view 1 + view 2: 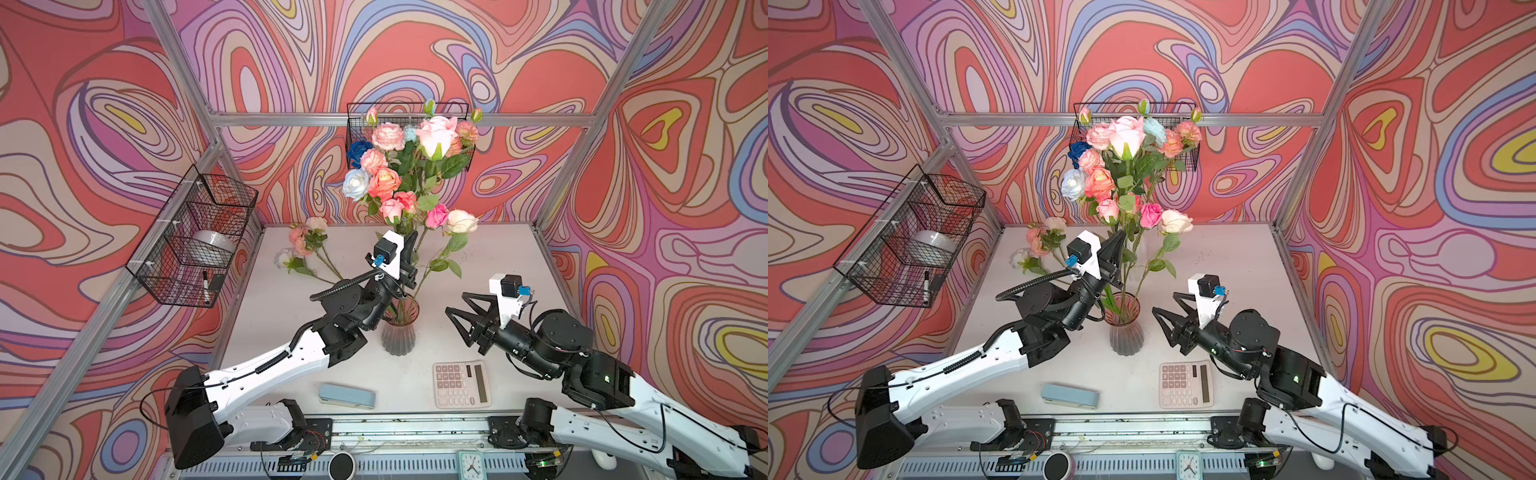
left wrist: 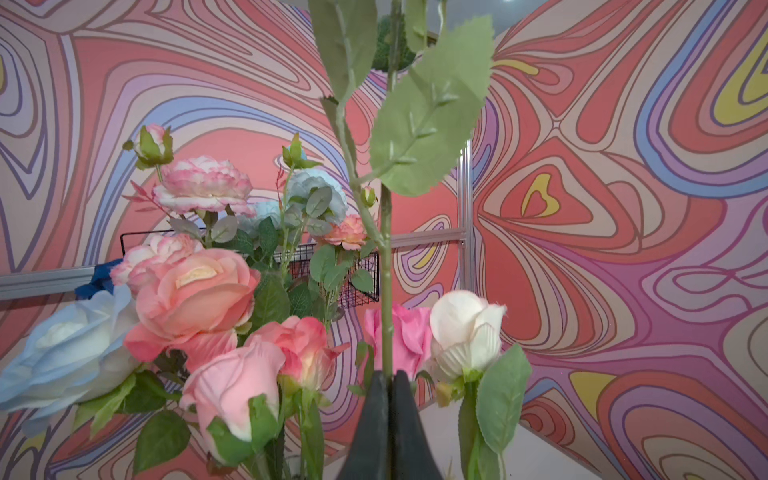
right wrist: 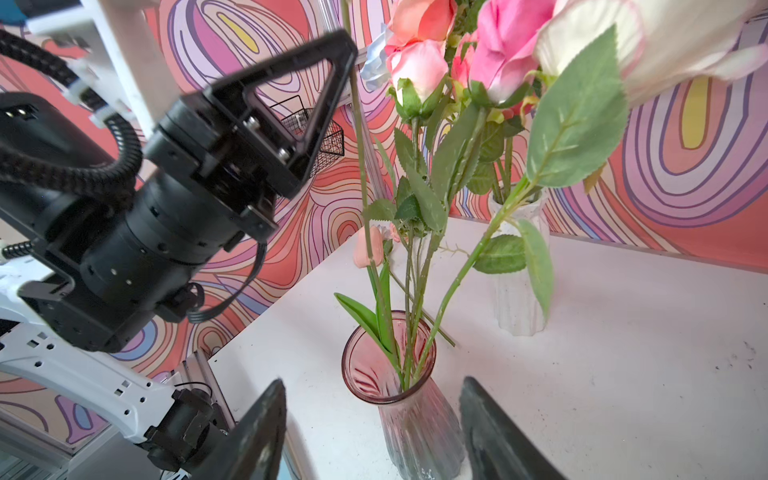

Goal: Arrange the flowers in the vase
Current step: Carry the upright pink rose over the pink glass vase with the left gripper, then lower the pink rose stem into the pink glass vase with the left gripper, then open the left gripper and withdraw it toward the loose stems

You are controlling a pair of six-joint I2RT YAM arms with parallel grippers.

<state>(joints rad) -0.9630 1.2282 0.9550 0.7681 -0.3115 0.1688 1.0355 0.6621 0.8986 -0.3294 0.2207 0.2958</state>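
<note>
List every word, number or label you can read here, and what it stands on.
Nothing here reads legibly.
Beige desk calculator: key markings too small to read.
Small pale-green square clock: dial numerals too blurred to read.
Black marker pen: no label legible.

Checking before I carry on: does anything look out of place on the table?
Yes: a few flowers lie flat on the table at its back left, outside the glass vase. Nothing looks spilled or broken.

Lab rig: aluminium frame (image 1: 270, 119), patterned backdrop (image 1: 415, 50)
</note>
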